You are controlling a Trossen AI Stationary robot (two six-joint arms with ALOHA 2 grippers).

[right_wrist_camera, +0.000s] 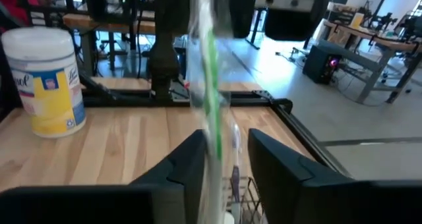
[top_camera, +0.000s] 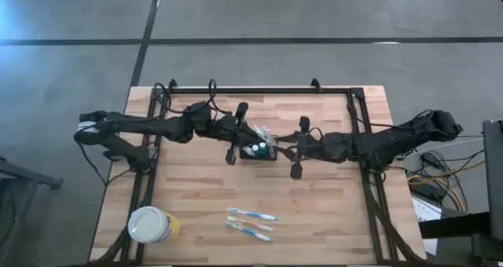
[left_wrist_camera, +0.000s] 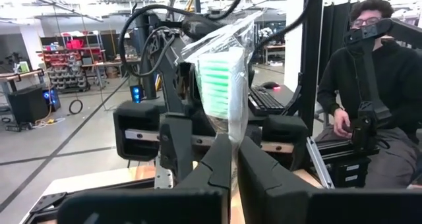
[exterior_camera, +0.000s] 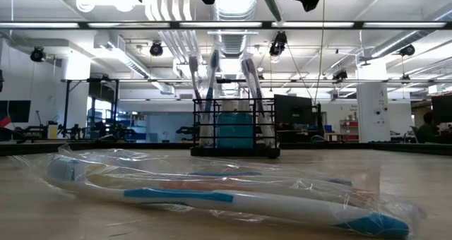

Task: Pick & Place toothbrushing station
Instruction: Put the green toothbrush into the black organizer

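On the wooden bench [top_camera: 314, 212] a tub [top_camera: 151, 224] stands front left. The left gripper [left_wrist_camera: 232, 159] has its jaws pressed on a wrapped green toothbrush [left_wrist_camera: 221, 85] above the caddy [top_camera: 258, 151] at mid-bench. The right gripper [right_wrist_camera: 224, 163] has spread jaws flanking that toothbrush. Three wrapped brushes [top_camera: 251, 221] lie near the front.

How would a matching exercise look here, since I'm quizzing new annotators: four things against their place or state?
Things:
1. left gripper
2. right gripper
3. white-lidded tub
4. wire basket

Places or states:
A. middle of the table, between both grippers
B. shut on the wrapped green toothbrush
C. table corner at the high view's lower left
D. open, fingers either side of the wrapped toothbrush

Pairs: 1-B, 2-D, 3-C, 4-A
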